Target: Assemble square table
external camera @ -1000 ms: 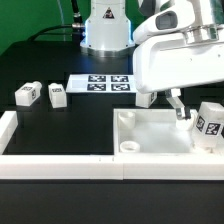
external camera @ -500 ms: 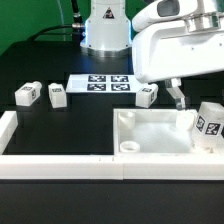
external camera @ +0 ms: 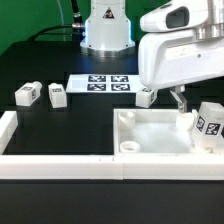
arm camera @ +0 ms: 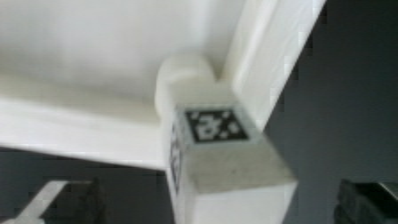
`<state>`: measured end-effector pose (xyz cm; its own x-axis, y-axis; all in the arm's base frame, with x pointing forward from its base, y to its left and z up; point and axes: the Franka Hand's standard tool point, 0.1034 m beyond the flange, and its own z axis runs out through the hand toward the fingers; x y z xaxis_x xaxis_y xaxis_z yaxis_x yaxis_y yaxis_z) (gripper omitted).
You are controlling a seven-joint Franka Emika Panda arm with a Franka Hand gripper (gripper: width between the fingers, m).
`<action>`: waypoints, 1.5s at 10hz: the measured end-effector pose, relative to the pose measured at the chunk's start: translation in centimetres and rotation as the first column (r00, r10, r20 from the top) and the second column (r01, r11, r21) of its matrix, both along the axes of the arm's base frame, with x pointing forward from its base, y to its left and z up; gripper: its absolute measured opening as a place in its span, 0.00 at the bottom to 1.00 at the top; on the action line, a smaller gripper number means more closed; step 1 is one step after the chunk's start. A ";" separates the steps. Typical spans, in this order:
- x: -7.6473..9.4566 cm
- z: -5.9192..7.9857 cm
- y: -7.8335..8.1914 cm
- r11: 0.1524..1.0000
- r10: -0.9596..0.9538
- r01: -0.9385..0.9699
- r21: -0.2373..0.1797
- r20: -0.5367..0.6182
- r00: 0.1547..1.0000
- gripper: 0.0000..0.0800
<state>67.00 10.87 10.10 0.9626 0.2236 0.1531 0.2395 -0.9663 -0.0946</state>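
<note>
The white square tabletop (external camera: 150,132) lies rim up at the front right. One tagged white leg (external camera: 208,122) stands in its corner at the exterior view's right; the wrist view shows this leg (arm camera: 217,140) from above, seated in the top's corner (arm camera: 107,50). My gripper (external camera: 183,103) hangs just above and beside that leg. In the wrist view my gripper (arm camera: 210,205) is open, its dark fingers (arm camera: 45,200) wide apart on either side of the leg and not touching it. Three more legs lie on the black table: two on the left (external camera: 26,95) (external camera: 57,95) and one (external camera: 147,96) behind the top.
The marker board (external camera: 103,82) lies flat behind the tabletop near the robot base (external camera: 105,35). Long white border rails run along the front (external camera: 60,166) and the left edge (external camera: 8,125).
The arm has lifted a little and turned the gripper. The leg in the corner has stayed put, and the leg behind the top shows more.
</note>
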 end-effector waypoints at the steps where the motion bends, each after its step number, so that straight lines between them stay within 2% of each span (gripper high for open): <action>1: -0.3 -0.1 0.1 1.000 0.008 -0.008 -0.004 -0.061 0.998 0.81; 4: -0.1 -0.1 0.2 1.000 0.009 -0.009 -0.003 -0.059 0.998 0.81; 8: -0.1 -0.7 0.0 0.994 -0.107 0.107 -0.003 -0.080 0.991 0.81; 11: 0.6 -0.3 -0.3 0.995 -0.099 0.099 -0.003 -0.070 0.993 0.81; 13: 0.5 -0.7 -0.1 0.995 -0.096 0.096 -0.003 -0.073 0.993 0.78; 15: 0.4 -0.8 -0.2 0.996 -0.091 0.091 -0.003 -0.072 0.993 0.37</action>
<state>67.41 10.71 9.32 0.9875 0.1344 0.0827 0.1430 -0.9838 -0.1084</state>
